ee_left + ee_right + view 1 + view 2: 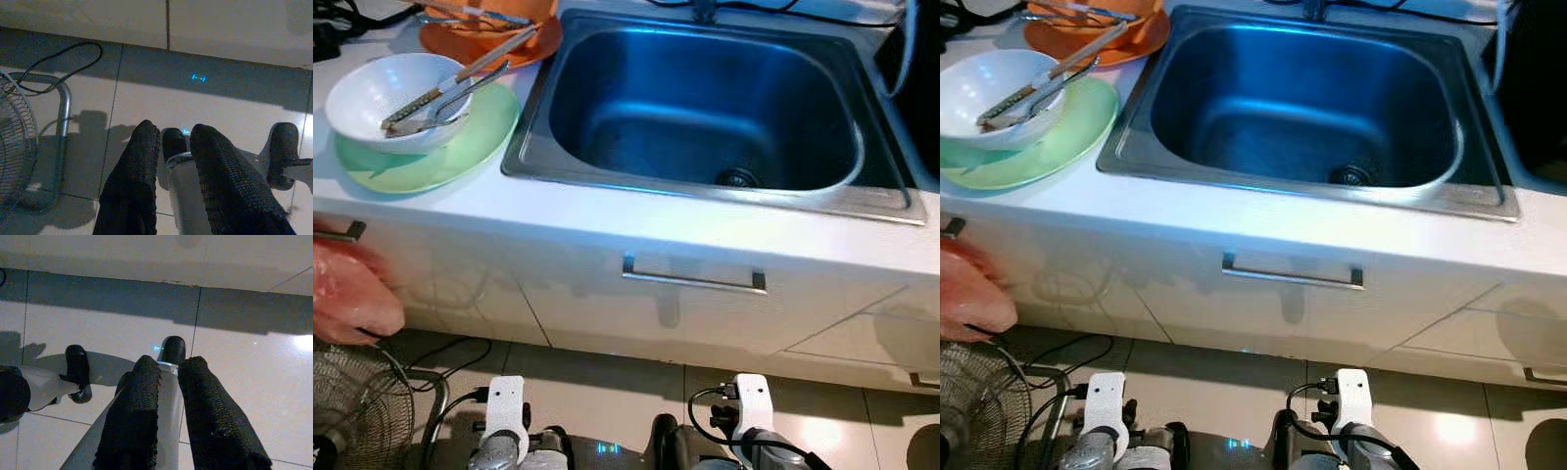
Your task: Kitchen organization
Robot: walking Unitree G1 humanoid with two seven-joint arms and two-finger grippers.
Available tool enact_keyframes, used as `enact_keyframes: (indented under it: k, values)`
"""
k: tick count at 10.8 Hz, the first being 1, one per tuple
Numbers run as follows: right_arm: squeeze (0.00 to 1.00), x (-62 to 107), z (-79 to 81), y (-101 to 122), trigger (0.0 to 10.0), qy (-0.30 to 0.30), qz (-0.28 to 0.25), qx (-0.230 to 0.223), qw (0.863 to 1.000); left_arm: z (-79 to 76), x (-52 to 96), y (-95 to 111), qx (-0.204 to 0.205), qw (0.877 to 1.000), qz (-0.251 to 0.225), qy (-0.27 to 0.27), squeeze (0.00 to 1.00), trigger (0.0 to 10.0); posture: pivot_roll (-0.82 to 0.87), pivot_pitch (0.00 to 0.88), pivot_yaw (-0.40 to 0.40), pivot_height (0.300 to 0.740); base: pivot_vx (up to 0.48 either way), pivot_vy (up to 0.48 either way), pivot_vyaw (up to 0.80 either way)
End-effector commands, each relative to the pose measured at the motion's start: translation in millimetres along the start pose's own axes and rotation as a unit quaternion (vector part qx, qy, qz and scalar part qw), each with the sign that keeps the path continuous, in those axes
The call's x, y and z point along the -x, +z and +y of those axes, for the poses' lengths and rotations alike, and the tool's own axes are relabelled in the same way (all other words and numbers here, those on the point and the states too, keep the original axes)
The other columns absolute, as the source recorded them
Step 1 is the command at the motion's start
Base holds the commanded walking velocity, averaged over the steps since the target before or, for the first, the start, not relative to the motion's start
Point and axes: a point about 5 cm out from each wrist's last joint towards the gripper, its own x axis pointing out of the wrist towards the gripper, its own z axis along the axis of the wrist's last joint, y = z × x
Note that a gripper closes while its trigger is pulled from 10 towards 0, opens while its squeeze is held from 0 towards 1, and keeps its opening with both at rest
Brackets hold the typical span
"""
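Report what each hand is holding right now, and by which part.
Nothing is held. The left hand and the right hand both hang low over the floor tiles, fingers slightly apart with nothing between them.

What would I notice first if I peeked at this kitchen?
The big shiny steel sink set in the white counter, bare inside. Left of it, a white bowl with tongs sits on a green plate, with an orange plate behind.

Home kitchen: steel sink (705, 108), dishes (391, 98), cabinets (695, 294).
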Motion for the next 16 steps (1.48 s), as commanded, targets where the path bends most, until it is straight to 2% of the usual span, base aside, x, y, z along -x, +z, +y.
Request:
enact_keyframes:
  k: [1,3,9,13,16]
  values:
    - [0.0,3.2,-3.4,-11.8,10.0,-0.004,0.018,0.001,1.0,3.8,3.1,-9.3,0.002,1.0,0.012,0.009,0.0,10.0,0.15,0.232,-0.04,0.74,0.0,0.0,0.0]
    - [0.0,3.0,-2.3,-11.7,10.0,-0.002,0.018,0.0,1.0,4.1,3.4,-11.5,0.005,1.0,0.019,0.009,0.0,10.0,0.15,0.231,-0.04,0.74,0.0,0.176,0.0]
    - [0.0,3.1,-2.6,-12.3,10.0,-0.002,0.018,-0.001,1.0,3.7,3.1,-10.7,0.003,1.0,0.02,0.009,0.0,10.0,0.15,0.232,-0.041,0.74,0.0,0.45,0.0]
    - [0.0,3.1,-3.1,-11.5,10.0,-0.005,0.016,-0.006,1.0,3.3,3.1,-10.8,-0.002,1.0,0.02,0.008,0.0,10.0,0.15,0.232,-0.041,0.74,0.0,0.0,0.0]
    - [0.0,2.8,-2.8,-10.8,10.0,-0.006,0.016,-0.004,1.0,3.0,2.9,-10.1,-0.004,1.0,0.018,0.007,0.0,10.0,0.15,0.232,-0.04,0.74,0.0,0.0,-0.47]
